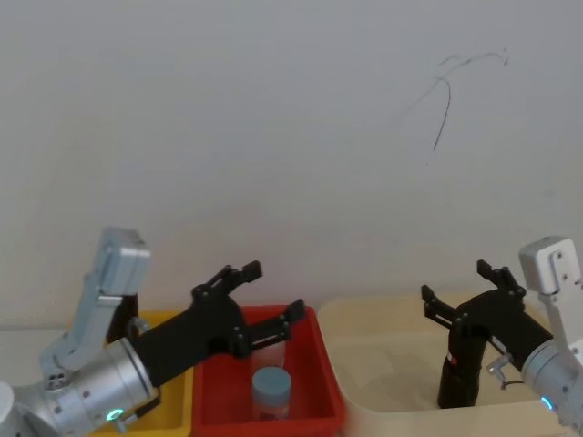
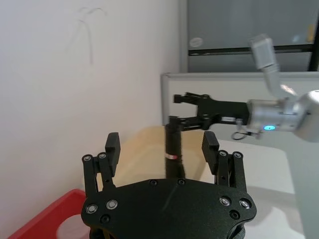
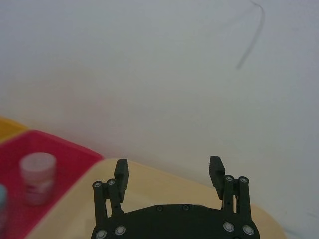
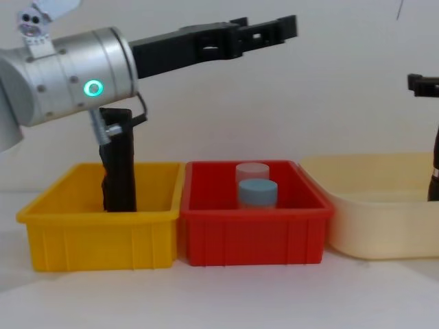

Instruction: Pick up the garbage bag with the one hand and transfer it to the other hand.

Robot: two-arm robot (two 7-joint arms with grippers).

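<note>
Garbage bag [image 1: 453, 369] stands upright in the cream tub [image 4: 377, 219] on the robot's right, red-white mark on its side facing the left wrist cam. It's taller than the tub wall.

Right arm: comes in from the right edge, silver wrist low, forearm angled fwd and left. Right tool [image 1: 455, 282] sits at the bag's top end w/ fingers apart. Can't tell if a finger touches the bag. In the left wrist view the lower finger is level w/ the bag's top.

Left arm: fat silver wrist w/ green ring low on the left, forearm reaching fwd and to the right. Left tool [image 1: 271, 289] hangs high over the red bin [image 4: 254, 233], fingers spread wide, holding nothing, well apart from the bag.

Red bin holds a blue-lidded jar [image 4: 257, 192] w/ a pale jar [image 4: 252, 170] just behind. Yellow bin [image 4: 96, 233] beside it holds a slimmer black roll [image 4: 119, 171], upright. All three containers sit in a row on the table [image 4: 219, 295].
</note>
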